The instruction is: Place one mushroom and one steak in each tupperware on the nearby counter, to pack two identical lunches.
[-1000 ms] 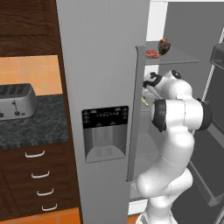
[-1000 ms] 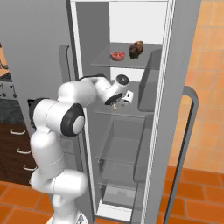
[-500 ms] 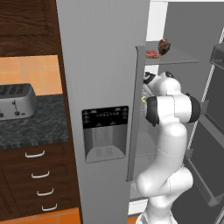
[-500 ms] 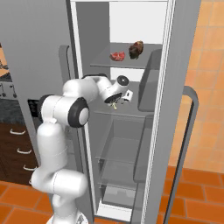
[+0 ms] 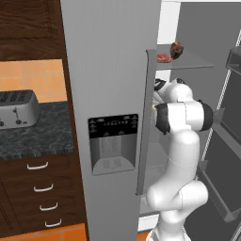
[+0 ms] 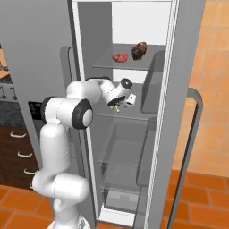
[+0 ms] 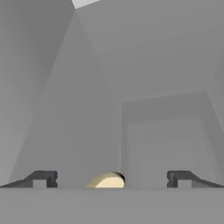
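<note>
Reaching deeper, your end effector (image 6: 117,107) now sits spread inside the fridge (image 6: 134,134), below the shelf edge holding steak (image 6: 120,57) and mushroom (image 6: 139,50).

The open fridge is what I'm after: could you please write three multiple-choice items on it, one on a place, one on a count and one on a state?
1. Where does the steak lie?
A. on the fridge's upper shelf
B. on the counter
C. in the bottom drawer

2. How many items sit on that shelf?
A. one
B. two
C. four

3. How do the jaws of the gripper stand?
A. shut on the steak
B. shut on nothing
C. wide apart

Key: 1 A, it rests beside a dark brown item on that shelf; 2 B, those two alone; 3 C, the hand view shows its tips far apart.
</note>
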You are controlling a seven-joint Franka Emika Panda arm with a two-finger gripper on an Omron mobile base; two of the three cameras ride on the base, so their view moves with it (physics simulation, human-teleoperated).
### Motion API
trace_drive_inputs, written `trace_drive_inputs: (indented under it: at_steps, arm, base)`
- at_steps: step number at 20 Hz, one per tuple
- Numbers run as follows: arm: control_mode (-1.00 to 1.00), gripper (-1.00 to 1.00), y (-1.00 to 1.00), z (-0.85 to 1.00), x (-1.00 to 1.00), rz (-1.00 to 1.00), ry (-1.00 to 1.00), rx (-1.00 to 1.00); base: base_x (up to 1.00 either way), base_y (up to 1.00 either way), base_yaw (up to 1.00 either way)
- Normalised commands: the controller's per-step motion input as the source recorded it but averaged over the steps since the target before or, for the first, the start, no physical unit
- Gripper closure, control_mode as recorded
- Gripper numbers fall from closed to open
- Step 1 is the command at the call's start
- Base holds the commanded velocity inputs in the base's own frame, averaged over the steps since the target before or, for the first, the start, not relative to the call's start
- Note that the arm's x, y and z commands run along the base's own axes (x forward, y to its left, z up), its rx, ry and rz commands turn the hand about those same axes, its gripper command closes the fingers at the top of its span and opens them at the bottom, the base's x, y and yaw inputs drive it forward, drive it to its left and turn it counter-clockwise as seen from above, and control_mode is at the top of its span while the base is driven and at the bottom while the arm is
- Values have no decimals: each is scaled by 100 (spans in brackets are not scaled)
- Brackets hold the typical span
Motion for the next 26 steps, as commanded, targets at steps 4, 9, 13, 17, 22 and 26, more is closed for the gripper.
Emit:
trace_drive_inputs:
  at_steps: [4, 9, 13, 17, 22, 26]
  arm:
    - [-100, -100, 16, -16, 6, 0, 1, 0]
    - [-100, 100, 7, -11, 3, 0, 0, 0]
    - [-100, 100, 0, -1, 0, 2, 0, 0]
    - [-100, 100, -4, 0, -27, 1, -2, 0]
    - [-100, 100, -6, 11, -85, 2, -3, 1]
    - [-100, 100, -13, 60, -100, 7, 0, 0]
  base:
    - [0, 0, 0]
    - [0, 0, 0]
    - [0, 0, 0]
    - [0, 0, 0]
    - [0, 0, 0]
    - [0, 0, 0]
